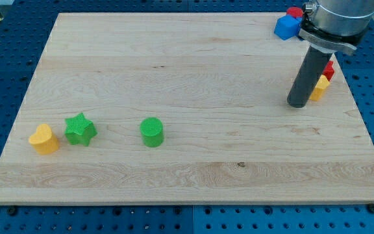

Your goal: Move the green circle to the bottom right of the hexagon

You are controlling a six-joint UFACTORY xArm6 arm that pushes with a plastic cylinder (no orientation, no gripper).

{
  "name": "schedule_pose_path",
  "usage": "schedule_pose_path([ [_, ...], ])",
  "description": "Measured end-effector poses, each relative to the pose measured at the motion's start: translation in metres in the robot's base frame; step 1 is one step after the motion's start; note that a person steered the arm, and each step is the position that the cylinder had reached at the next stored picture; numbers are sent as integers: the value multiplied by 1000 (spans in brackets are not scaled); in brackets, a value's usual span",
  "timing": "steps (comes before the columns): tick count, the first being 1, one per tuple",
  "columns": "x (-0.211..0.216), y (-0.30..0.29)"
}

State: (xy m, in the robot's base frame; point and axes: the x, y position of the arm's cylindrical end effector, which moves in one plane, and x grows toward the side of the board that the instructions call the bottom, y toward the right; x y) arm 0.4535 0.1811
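The green circle point(152, 132) stands on the wooden board point(193, 71) left of centre, toward the view's bottom. My tip point(297, 103) rests on the board at the view's right, far from the green circle. Just right of the rod, a yellow block point(319, 87) and a red block point(328, 69) peek out, partly hidden by the rod; I cannot make out their shapes. Which of them is the hexagon I cannot tell.
A green star point(80, 129) and a yellow heart point(44, 139) sit at the view's left, near the green circle. A blue block point(286, 26) and a red block point(295, 12) lie at the view's top right corner.
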Motion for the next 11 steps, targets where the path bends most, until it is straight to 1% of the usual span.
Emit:
schedule_pose_path([
  [1,0,-67],
  [2,0,-158],
  [3,19,-228],
  [4,51,-266],
  [5,82,-262],
  [6,83,-272],
  [7,91,-314],
  [8,105,-296],
  [10,101,-156],
  [11,105,-180],
])
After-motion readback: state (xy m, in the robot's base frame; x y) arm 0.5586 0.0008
